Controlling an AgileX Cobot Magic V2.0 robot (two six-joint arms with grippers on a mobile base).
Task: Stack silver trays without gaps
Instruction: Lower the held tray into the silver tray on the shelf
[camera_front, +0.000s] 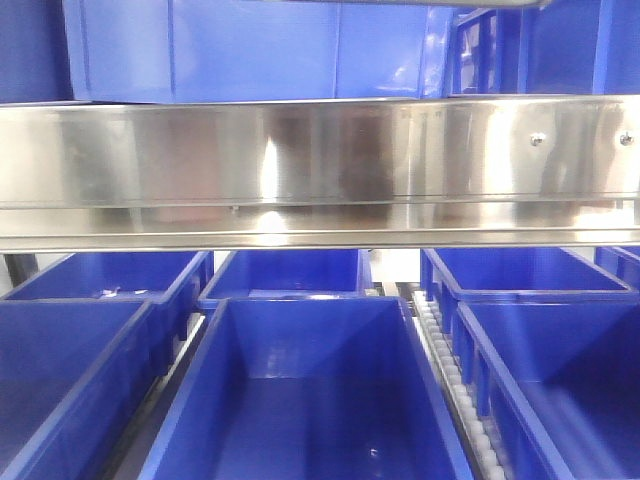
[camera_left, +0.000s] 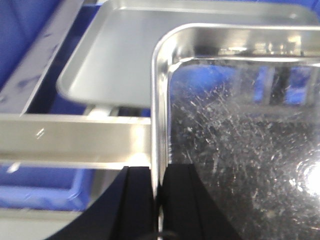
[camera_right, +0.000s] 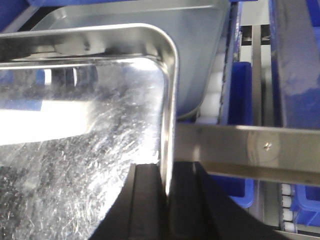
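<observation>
Two hands pinch one scratched silver tray (camera_left: 240, 130) by its opposite rims, the left hand (camera_left: 157, 200) and the right hand (camera_right: 168, 197) each closed narrow on the thin edge. It hangs over the steel rail (camera_left: 70, 137). Beyond lies a second tray (camera_left: 115, 55), seemingly atop the blue bins (camera_front: 300, 400).
</observation>
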